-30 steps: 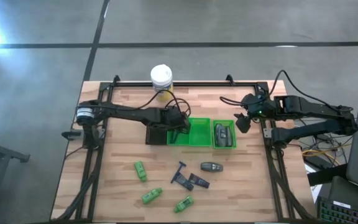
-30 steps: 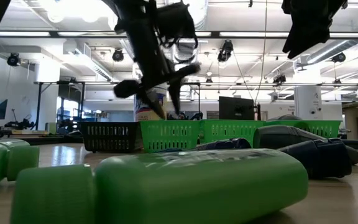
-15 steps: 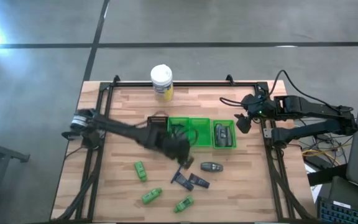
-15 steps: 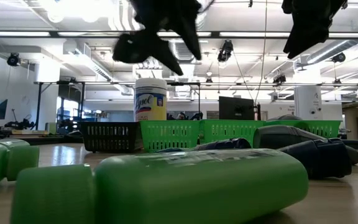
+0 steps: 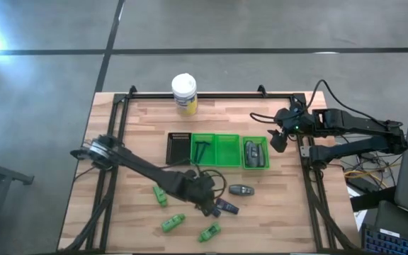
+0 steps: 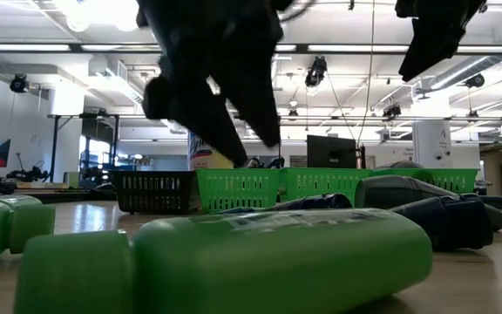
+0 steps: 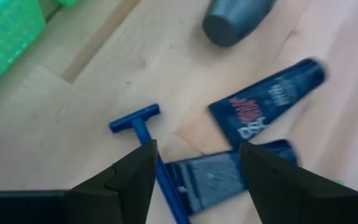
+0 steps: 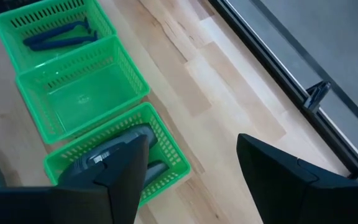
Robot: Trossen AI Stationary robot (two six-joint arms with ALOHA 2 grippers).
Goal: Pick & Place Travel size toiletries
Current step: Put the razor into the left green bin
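My left gripper (image 5: 207,199) (image 7: 194,163) is open, pointing down just above a dark blue razor (image 7: 140,124) that lies flat on the table beside two dark flat packets (image 7: 267,99) (image 5: 227,207); its fingers touch nothing. A grey tube (image 5: 241,189) lies to the right of them. Three green bottles (image 5: 160,194) (image 5: 173,223) (image 5: 210,231) lie nearer the near edge. My right gripper (image 5: 275,139) (image 8: 191,163) waits open in the air, right of the bins.
A row of bins stands mid-table: a black bin (image 5: 179,147), a green bin (image 8: 48,25) holding blue razors, a bare green bin (image 8: 79,93), and a green bin (image 5: 255,154) with grey tubes. The yellow jar with a white lid (image 5: 184,93) stands by the far edge.
My left gripper has swung from above the green bins toward the near edge and down, and now hangs over the razor and packets; it has stayed open. The things on the table have kept their places.
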